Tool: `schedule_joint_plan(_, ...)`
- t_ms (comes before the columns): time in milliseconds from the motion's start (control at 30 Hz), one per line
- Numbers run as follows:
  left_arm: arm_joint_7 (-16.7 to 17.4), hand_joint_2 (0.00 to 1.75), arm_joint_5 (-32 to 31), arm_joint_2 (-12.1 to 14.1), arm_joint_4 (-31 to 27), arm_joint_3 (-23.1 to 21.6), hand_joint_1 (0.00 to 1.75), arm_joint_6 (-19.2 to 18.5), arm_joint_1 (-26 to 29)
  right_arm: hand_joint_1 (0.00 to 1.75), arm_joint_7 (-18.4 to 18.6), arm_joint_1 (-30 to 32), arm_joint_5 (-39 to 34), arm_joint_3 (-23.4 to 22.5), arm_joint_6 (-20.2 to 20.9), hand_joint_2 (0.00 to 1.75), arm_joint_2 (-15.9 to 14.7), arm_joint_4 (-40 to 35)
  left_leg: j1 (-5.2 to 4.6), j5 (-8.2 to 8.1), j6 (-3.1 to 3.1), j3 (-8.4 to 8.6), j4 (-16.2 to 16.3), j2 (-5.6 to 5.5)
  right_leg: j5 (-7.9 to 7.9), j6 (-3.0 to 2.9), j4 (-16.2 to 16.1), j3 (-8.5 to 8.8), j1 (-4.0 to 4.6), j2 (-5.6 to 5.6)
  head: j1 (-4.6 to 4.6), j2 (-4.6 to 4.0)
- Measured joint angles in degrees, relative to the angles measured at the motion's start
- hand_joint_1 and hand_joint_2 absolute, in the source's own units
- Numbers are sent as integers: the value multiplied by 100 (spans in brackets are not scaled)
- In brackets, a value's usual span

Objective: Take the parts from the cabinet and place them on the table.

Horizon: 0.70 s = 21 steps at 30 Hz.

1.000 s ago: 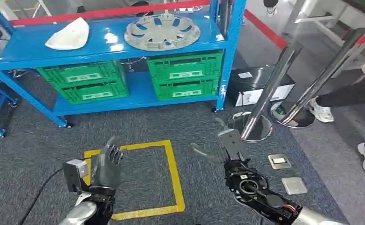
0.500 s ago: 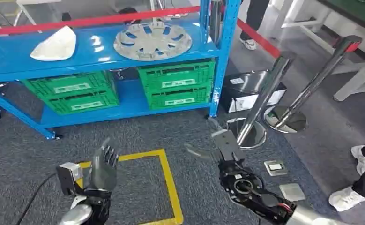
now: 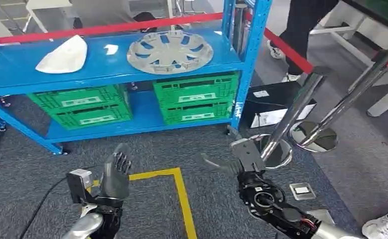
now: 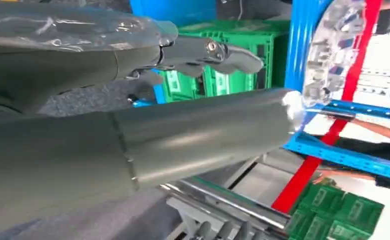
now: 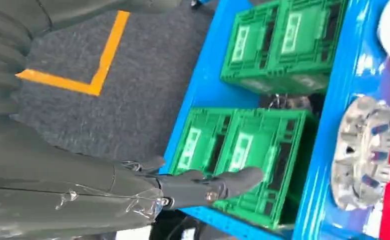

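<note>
We face a blue cabinet [image 3: 107, 69] on grey carpet [image 3: 27, 164]. On its top shelf lie a silver wheel cover [image 3: 170, 51] and a white part [image 3: 62, 49], well apart; green crates [image 3: 194, 97] sit below. Our left hand [image 3: 114, 174] and right hand [image 3: 239, 157] hang low, fingers spread, holding nothing. Yellow floor tape [image 3: 182, 191] lies between them; chrome stanchions [image 3: 301, 112] and a person's legs [image 3: 306, 30] stand right.

A workshop or factory floor: a blue steel shelving rack [image 3: 241, 55] stands on grey carpet, green slatted plastic crates [image 3: 194, 97] on its lower shelf. Beside the rack, chrome barrier posts [image 3: 286, 124] carry red belts; yellow floor tape [image 3: 184, 199] marks a square before it.
</note>
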Motion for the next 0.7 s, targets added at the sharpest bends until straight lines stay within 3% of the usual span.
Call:
schedule_joint_plan(33,-15,0,6,0,0,-2,0,2,-16,0,-4,-12,-2,-11,6,175,-4,2,-3,17,-40,-175,319,19,-22,-26,-5,40,-8,-1,-13,0)
schedule_joint_plan(67,-15,0,13,2,0,-2,0,7,-30,0,-11,-23,-4,-15,24,175,-4,2,15,-51,-85,-473,780,25,-49,-48,-12,66,-14,-2,-55,0)
schedule_joint_plan(133,-17,0,26,7,0,-4,0,17,-19,0,-9,-14,-6,-7,59,175,-4,2,58,-460,-131,-1114,1597,29,-132,-42,-25,137,-26,0,-107,0)
schedule_joint_plan(167,-17,0,28,9,0,-11,0,33,-12,0,-9,-10,-9,-7,59,175,-4,4,71,-610,-142,-1309,1745,33,-179,-38,-25,184,-32,1,-118,0)
schedule_joint_plan(200,-17,0,35,11,0,-13,0,44,-9,0,-11,-9,-9,-9,59,175,-4,4,84,-616,-158,-1388,1679,35,-223,-31,-25,244,-38,3,-127,0)
schedule_joint_plan(233,-17,0,41,13,0,-17,0,55,-7,0,-9,-9,-18,-9,61,175,-4,4,95,-476,-153,-1356,1408,36,-279,-18,-26,313,-40,5,-136,0)
schedule_joint_plan(267,-18,0,43,13,0,-20,0,57,-8,0,-11,-11,-18,-9,63,175,-4,4,96,-165,-137,-1223,949,38,-334,-1,-27,391,-45,5,-140,0)
schedule_joint_plan(300,-17,0,44,15,0,-26,0,59,-9,0,-11,-13,-17,-9,65,175,-4,4,96,244,-124,-1044,414,42,-384,19,-32,466,-49,3,-153,0)
schedule_joint_plan(333,-17,0,44,15,0,-30,0,63,-8,0,-11,-18,-18,-9,65,175,-4,7,93,600,-97,-921,5,61,-423,45,-45,464,-42,0,-177,0)
schedule_joint_plan(367,-20,0,48,17,4,-33,0,68,-12,0,-11,-17,-17,-9,65,175,-4,13,64,361,-81,-925,-111,77,-486,80,-22,540,-7,36,-217,0)
schedule_joint_plan(400,-20,0,59,13,7,-39,0,68,-9,0,-9,-19,-18,-11,65,175,-4,15,63,251,-35,-887,-98,71,-575,130,-97,550,-4,24,-186,2)
schedule_joint_plan(433,-22,0,59,13,7,-42,0,72,0,0,-15,-10,-15,-15,65,175,-4,11,81,251,-11,-825,-197,45,-481,172,-45,696,-5,26,-179,0)
schedule_joint_plan(467,-26,0,59,11,7,-42,0,74,-5,0,-20,-16,-15,-18,65,175,-4,11,74,245,14,-759,-232,31,-430,214,-62,707,6,21,-155,0)
schedule_joint_plan(533,-31,0,59,-2,0,-42,0,77,-1,0,-26,-15,-13,-17,63,175,-4,11,85,535,143,-558,-281,51,-605,253,178,688,-23,-2,-111,0)
schedule_joint_plan(567,-31,0,61,-2,0,-42,0,83,1,0,-28,-18,-13,-18,65,175,-4,11,76,458,196,-508,-244,51,-728,251,608,506,-22,-7,-81,0)
schedule_joint_plan(633,-31,0,70,-4,0,-48,0,83,4,0,-42,9,-13,-13,74,175,-2,11,43,425,216,-452,-235,57,-1160,259,1544,-95,-19,-9,-39,0)
schedule_joint_plan(667,-31,0,81,-4,0,-50,0,83,13,0,-46,31,-13,-15,74,175,-2,15,25,390,220,-423,-233,51,-1333,261,1770,-299,-17,-10,-22,0)
schedule_joint_plan(700,-31,0,90,0,0,-50,0,83,26,0,-55,44,-9,-17,76,175,-2,20,8,352,227,-378,-233,44,-1362,251,1755,-390,-14,-10,9,0)
